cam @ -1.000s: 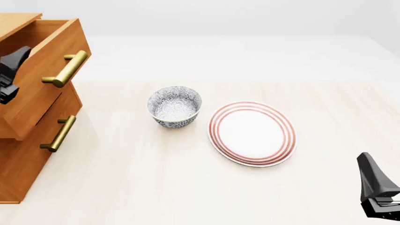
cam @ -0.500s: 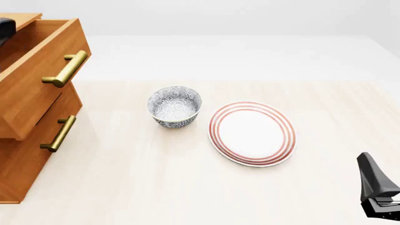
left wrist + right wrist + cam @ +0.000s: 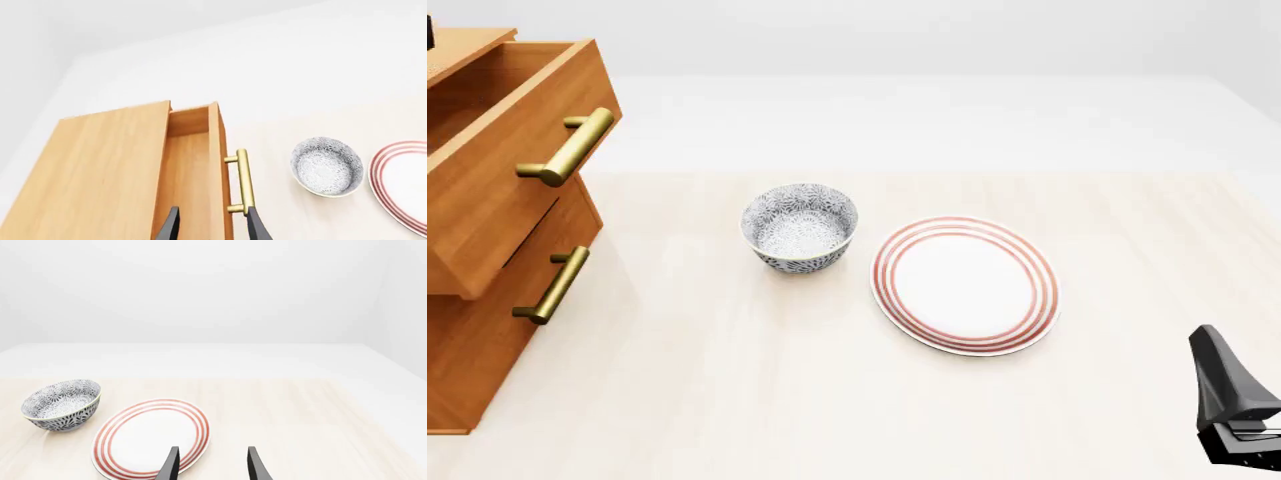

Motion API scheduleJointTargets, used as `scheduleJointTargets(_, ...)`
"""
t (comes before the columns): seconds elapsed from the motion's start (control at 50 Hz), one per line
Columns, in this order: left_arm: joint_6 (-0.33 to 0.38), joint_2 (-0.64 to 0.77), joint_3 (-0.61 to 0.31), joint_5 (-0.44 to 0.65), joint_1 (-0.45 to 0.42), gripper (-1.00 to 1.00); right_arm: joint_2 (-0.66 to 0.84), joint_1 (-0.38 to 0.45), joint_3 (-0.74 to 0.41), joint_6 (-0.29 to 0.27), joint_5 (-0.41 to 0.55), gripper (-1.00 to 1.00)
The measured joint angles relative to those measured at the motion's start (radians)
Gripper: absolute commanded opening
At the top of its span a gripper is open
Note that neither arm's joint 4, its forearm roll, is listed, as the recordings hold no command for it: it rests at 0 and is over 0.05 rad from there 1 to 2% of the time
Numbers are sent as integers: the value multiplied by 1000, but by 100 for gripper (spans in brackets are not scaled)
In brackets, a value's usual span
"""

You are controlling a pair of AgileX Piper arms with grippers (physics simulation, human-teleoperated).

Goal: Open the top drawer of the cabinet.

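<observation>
One second back my left gripper sat dark against the side of the top drawer (image 3: 510, 150) at the front view's 9 o'clock edge; half a second back only a scrap of it showed at 10 o'clock, and now just a sliver remains in that corner. In the left wrist view the left gripper (image 3: 212, 225) hangs above the cabinet (image 3: 100, 170), fingers spread apart and holding nothing, looking down on the pulled-out drawer box and its brass bar handle (image 3: 243, 180). The drawer stands out well proud of the middle drawer (image 3: 507, 290) below it, in the same place in all three front pictures, so I judge the pull finished and the arm clearing upward. That reads to me as the task essentially done; what remains is parking the left arm without clipping the cabinet top. My right gripper (image 3: 212, 464) rests at the front view's 4 o'clock corner, fingers apart and empty, pointed at the bare table to the right of the red-ringed plate (image 3: 965, 285) and the patterned bowl (image 3: 799, 226). Plate and bowl sit just beside each other, well apart from the cabinet, both untouched.
</observation>
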Motion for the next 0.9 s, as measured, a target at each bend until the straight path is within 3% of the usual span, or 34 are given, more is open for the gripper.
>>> scheduleJointTargets(0.48, -103, 110, -161, 173, 8, 100, 0, 0, 0, 0, 0, 100)
scheduleJointTargets(0.9, -161, 140, -176, 201, 6, 100, 0, 0, 0, 0, 0, 100)
